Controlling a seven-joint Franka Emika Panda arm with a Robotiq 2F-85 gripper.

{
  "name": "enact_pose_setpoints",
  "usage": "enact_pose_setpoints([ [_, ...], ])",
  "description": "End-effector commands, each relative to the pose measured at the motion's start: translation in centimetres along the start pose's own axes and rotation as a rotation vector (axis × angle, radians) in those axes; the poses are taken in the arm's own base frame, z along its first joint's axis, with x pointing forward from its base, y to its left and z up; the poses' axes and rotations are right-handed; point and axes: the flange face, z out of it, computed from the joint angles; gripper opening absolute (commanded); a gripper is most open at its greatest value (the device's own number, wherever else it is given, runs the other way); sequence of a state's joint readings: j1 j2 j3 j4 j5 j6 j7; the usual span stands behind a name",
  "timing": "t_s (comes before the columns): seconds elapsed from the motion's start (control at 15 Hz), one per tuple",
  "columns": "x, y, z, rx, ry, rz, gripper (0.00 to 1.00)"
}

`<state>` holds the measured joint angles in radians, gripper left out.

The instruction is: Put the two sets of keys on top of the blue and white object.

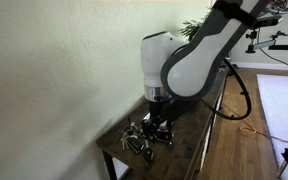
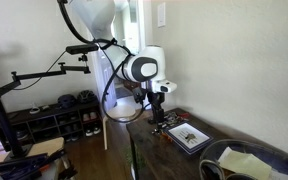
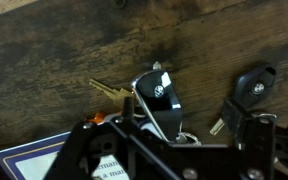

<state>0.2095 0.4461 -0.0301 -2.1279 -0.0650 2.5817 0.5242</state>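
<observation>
Just up and right of the blue and white object point(image 3: 29, 160) in the wrist view, one set of keys point(image 3: 156, 92) lies between the jaws of the gripper point(image 3: 160, 130), which are spread wide and empty, its long axis crossing their closing line; the other set point(image 3: 252, 85) sits farther right.

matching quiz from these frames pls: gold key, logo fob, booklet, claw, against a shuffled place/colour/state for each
Things
1. gold key
2. logo fob
3. booklet
4. claw

Descriptions
A. open, holding nothing
B. white with a blue border, lower left corner of the wrist view
C. lies just left of the logo fob in the wrist view
D. black, middle of the wrist view

Pairs: 1-C, 2-D, 3-B, 4-A
</observation>
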Motion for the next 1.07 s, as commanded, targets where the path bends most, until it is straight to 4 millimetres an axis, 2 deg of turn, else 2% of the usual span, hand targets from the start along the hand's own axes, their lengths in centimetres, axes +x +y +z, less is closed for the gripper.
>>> enact_pose_setpoints([
  [0.0, -0.2, 0.1, 0.1, 0.029, -0.026, 0.017, 0.6],
  [0.13, -0.5, 0.4, 0.5, 0.036, -0.039, 0.038, 0.58],
  [0.2, -0.7, 0.6, 0.6, 0.038, -0.043, 0.046, 0.71],
  [0.4, -0.9, 0.9, 0.7, 0.049, -0.047, 0.066, 0.93],
  [0.53, -1.0, 1.3, 0.7, 0.055, -0.048, 0.081, 1.0],
  [0.6, -1.0, 1.4, 0.7, 0.061, -0.049, 0.085, 0.71],
  [0.8, -0.9, 1.7, 0.8, 0.064, -0.05, 0.092, 0.59],
  [1.0, -0.6, 1.9, 0.7, 0.06, -0.042, 0.088, 0.36],
])
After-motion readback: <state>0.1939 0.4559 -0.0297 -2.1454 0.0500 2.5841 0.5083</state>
